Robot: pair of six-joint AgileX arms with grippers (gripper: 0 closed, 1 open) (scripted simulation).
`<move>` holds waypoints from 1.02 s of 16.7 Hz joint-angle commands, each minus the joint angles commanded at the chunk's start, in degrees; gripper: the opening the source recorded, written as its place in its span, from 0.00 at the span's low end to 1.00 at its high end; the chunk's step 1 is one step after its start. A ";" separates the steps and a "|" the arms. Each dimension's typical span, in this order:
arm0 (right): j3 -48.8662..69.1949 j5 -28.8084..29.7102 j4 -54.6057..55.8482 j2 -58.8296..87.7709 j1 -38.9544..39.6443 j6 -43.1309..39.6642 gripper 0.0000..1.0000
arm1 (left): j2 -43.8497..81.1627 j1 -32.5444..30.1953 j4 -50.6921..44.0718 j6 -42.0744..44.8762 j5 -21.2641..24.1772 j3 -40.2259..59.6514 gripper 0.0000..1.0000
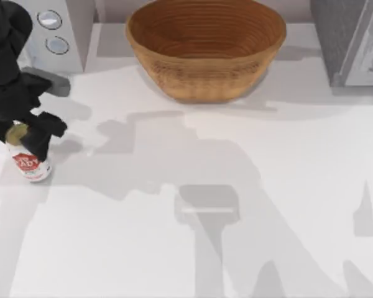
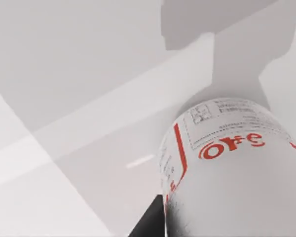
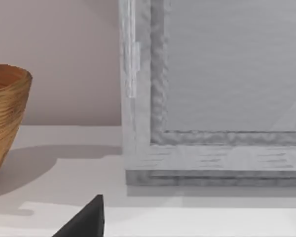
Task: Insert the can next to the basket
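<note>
At the table's (image 1: 286, 186) nine o'clock edge, the left gripper (image 1: 26, 138) pinches the can (image 1: 30, 162), which stands upright on the surface. The basket (image 1: 205, 49) sits well apart at twelve o'clock, empty.

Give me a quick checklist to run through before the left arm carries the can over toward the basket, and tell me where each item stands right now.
1. Left gripper at the can, near the table's left edge: ok, its dark fingers sit at the can's gold top.
2. Grip firm on the can: cannot tell; the left wrist view shows the can's side close up with one dark finger beside it, but not the contact.
3. Can upright: ok, it stands upright.
4. Free table in front of the basket: ok.
5. Path from can to basket: ok, bare table.
6. Right arm out of the way: cannot tell; its wrist view faces a grey framed panel beside the basket.
</note>
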 joint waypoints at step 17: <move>0.00 0.00 0.00 0.00 0.00 0.00 1.00 | 13.37 -33.43 -7.48 -61.54 -2.79 27.54 0.00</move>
